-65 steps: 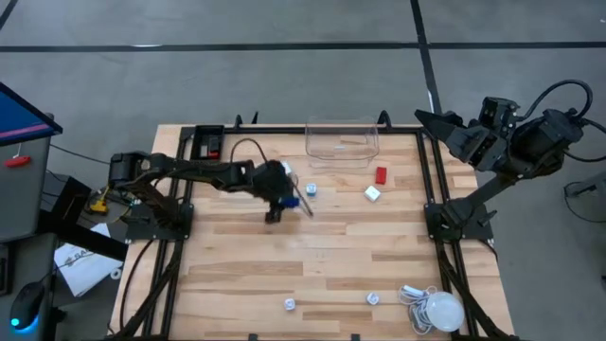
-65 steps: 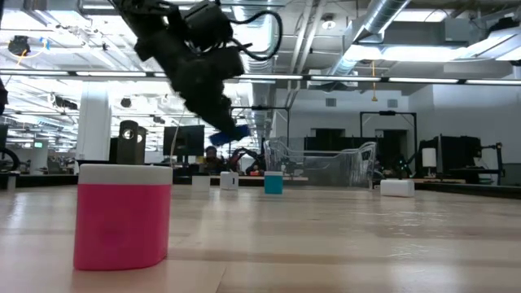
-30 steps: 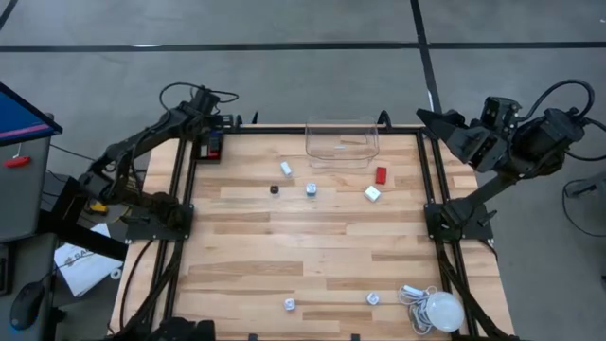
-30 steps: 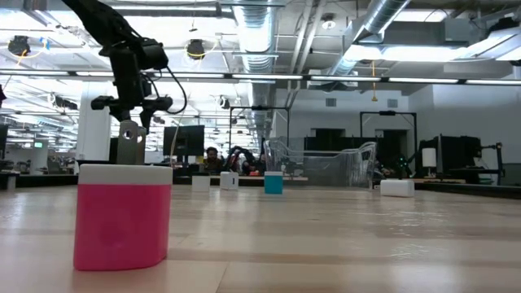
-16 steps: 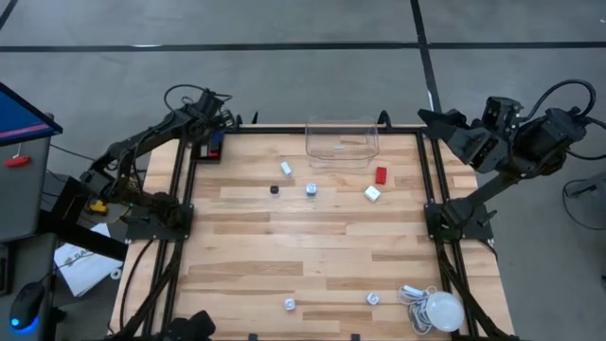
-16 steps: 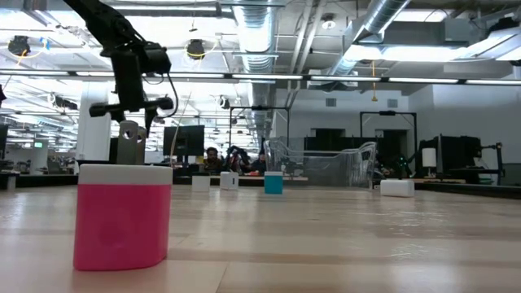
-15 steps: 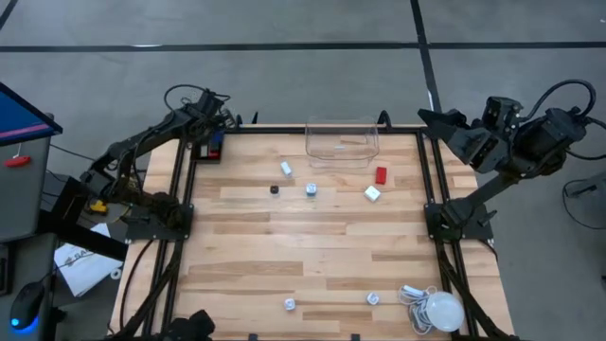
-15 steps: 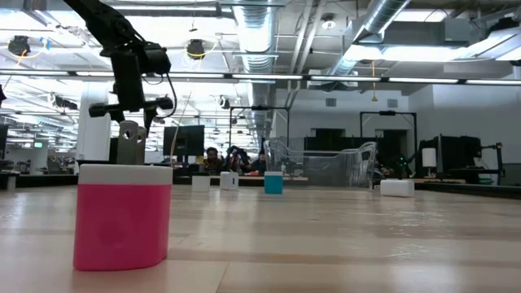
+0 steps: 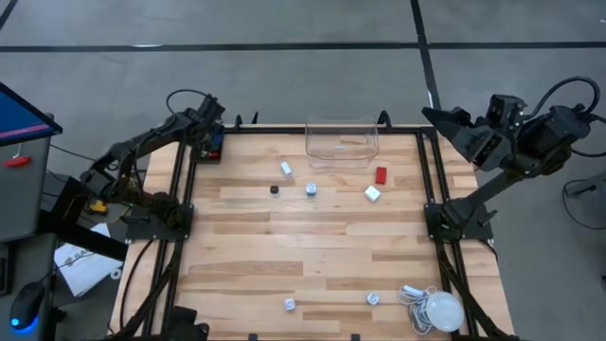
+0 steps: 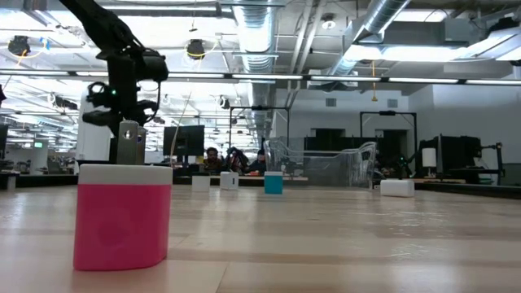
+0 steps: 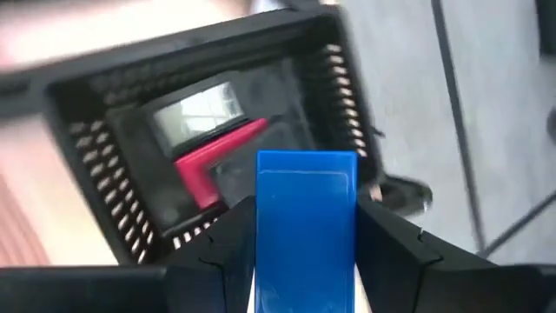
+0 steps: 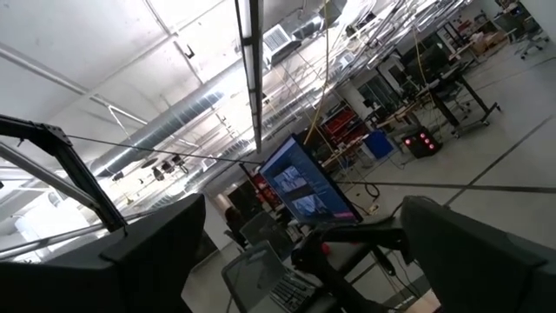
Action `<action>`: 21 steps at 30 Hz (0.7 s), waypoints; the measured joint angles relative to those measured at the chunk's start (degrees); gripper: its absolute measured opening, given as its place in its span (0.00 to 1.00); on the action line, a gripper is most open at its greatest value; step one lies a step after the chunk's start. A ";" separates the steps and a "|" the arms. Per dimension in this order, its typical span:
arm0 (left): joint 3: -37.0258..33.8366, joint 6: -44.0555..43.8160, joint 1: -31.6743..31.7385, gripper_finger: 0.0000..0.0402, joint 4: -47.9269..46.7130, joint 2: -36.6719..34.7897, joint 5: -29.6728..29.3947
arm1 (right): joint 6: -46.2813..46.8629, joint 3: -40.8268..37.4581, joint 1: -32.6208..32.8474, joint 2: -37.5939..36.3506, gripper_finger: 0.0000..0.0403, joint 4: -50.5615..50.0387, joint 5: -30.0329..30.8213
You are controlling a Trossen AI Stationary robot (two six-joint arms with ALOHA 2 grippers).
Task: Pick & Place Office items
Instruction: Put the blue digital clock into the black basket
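My left gripper hangs over a black mesh basket at the table's far left corner, shut on a blue block. In the left wrist view the basket holds a red piece and a silvery one. Other small items lie flat on the table: a white block, a black piece, a silvery piece, a red block and a white block. My right gripper waits, open, raised beyond the table's far right corner. My left gripper pinches the blue block between its two fingers, one on each side face. The fingers come from above, pointing down. The block is lifted clear, upright, above the basket's open top.
A clear box stands at the far edge's middle. A white bulb with coiled cable and two small pieces lie near the near edge. A pink, white-topped cylinder shows close in the low view.
My left arm has swung from the table's middle to the far left corner, carrying the blue block lifted clear. It now hovers over the black basket, still shut on the block.
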 joint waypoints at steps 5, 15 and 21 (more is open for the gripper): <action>-3.15 -13.98 -1.78 0.39 0.39 0.04 -1.00 | 0.05 0.00 0.00 -0.58 0.94 -0.19 0.00; -5.49 -15.90 -1.48 0.44 4.91 0.04 -5.02 | 0.50 0.02 -0.09 -1.11 0.94 -0.16 0.31; -5.46 -15.88 -1.48 0.49 9.84 0.02 -8.43 | 0.50 0.02 -0.09 -1.11 0.94 -0.14 0.49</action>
